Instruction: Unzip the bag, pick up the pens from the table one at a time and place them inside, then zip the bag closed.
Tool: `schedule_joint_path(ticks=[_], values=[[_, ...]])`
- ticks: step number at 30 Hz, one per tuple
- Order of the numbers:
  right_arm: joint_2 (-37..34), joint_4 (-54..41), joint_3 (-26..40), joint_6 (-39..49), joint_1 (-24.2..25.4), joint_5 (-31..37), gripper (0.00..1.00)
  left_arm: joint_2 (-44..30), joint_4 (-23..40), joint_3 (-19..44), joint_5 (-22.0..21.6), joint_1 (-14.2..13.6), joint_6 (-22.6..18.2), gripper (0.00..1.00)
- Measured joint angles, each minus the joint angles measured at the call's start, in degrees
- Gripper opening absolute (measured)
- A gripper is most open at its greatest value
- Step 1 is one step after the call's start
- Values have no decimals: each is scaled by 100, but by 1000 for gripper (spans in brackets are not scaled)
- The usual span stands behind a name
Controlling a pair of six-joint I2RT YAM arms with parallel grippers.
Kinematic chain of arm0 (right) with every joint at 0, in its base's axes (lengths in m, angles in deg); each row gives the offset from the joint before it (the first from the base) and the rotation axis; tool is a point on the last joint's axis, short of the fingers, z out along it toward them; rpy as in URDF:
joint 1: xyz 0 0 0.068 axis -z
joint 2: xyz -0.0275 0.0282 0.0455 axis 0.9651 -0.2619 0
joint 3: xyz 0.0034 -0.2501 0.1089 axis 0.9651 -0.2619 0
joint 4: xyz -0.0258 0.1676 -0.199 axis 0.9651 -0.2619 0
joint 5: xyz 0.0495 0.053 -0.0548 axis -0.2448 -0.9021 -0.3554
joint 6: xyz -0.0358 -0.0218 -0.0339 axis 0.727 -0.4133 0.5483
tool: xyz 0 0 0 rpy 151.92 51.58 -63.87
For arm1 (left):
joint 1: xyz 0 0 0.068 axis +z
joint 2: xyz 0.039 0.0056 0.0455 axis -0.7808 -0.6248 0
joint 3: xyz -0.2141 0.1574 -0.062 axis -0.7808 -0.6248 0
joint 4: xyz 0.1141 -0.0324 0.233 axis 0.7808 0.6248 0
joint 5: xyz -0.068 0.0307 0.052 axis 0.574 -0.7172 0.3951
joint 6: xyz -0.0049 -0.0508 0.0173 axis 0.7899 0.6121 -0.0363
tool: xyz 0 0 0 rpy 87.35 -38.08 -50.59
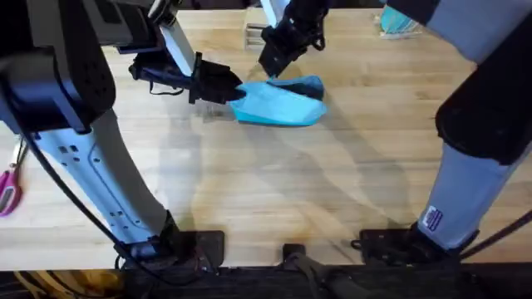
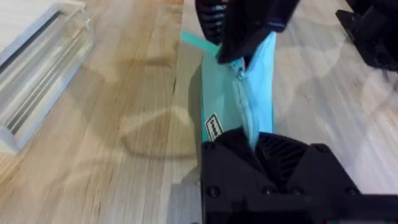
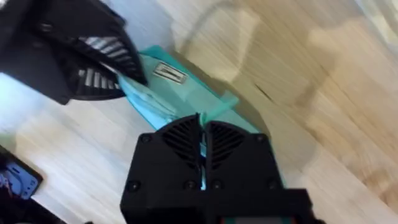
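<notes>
Overhead: bag (image 1: 278,105) lies on the table (image 1: 274,191) far-centre, light blue, long axis running left-right. Left gripper (image 1: 226,88) is at the bag's left end, fingers closed on the fabric there. Right gripper (image 1: 273,66) comes down from the far side onto the bag's top near the middle; how tightly it's closed can't be read from this angle. Pink-handled scissors (image 1: 8,189) sit at the table's left edge, well apart from the bag.

Left wrist: left gripper (image 2: 264,146) is clamped on the near end of the bag (image 2: 224,106), zipper (image 2: 247,106) running away toward the right gripper (image 2: 239,53), which sits on the zipper line partway along. Clear box (image 2: 37,74) lies off to one side.

Right wrist: right gripper (image 3: 202,140) has fingers pressed together w/ a sliver of blue bag (image 3: 174,93) between them. Left gripper (image 3: 121,78) grips one end.
</notes>
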Motion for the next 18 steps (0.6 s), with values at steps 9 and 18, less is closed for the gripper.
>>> schedule_joint_path(ticks=[9,18], values=[[2,-653,0,8,716,-296,34,-2,4,0,217,-142,0,43],[0,-1014,2,149,1560,445,34,-9,201,0,195,-81,0,42]])
